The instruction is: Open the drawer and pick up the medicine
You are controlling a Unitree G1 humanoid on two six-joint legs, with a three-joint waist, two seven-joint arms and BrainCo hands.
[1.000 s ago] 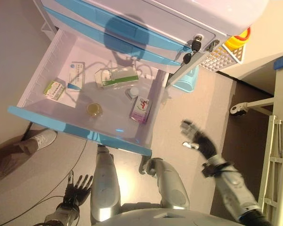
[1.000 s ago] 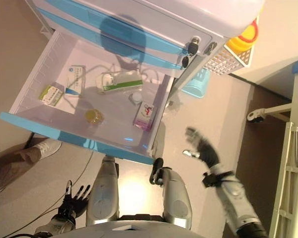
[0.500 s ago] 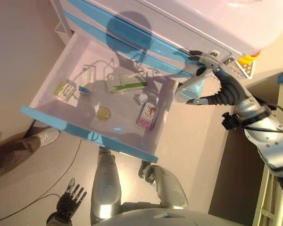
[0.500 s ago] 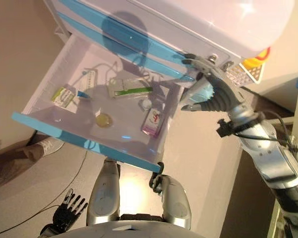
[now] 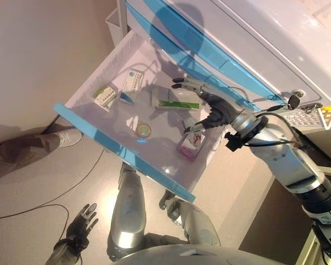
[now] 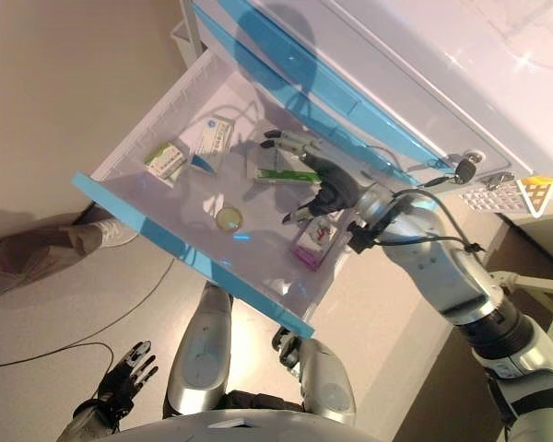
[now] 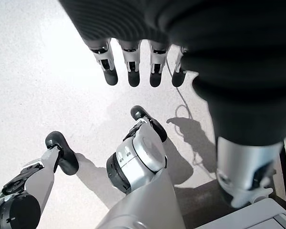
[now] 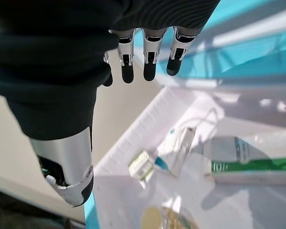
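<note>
The cart's low drawer (image 5: 116, 146) stands pulled out, blue front toward me. On its white floor lie a long green-and-white box (image 5: 174, 101), a pink medicine box (image 5: 191, 144), a round yellow jar (image 5: 143, 130), a white-and-blue box (image 5: 131, 81) and a small green box (image 5: 103, 95). My right hand (image 5: 215, 109) hovers open inside the drawer, over the long box and just behind the pink box, holding nothing. Its straight fingers (image 8: 148, 62) show above the boxes in the right wrist view. My left hand (image 5: 80, 223) hangs open low at the left, over the floor.
The cart's shut blue drawers (image 5: 209, 49) rise behind the open one, with keys (image 5: 292, 99) in a lock at the right corner. A white basket (image 5: 306, 117) hangs on the cart's right side. A person's leg and white shoe (image 5: 66, 138) stand left of the drawer.
My right hand has swung from the cart's right corner leftward into the open drawer, over the boxes. The camera has also shifted. The left hand stays low.
</note>
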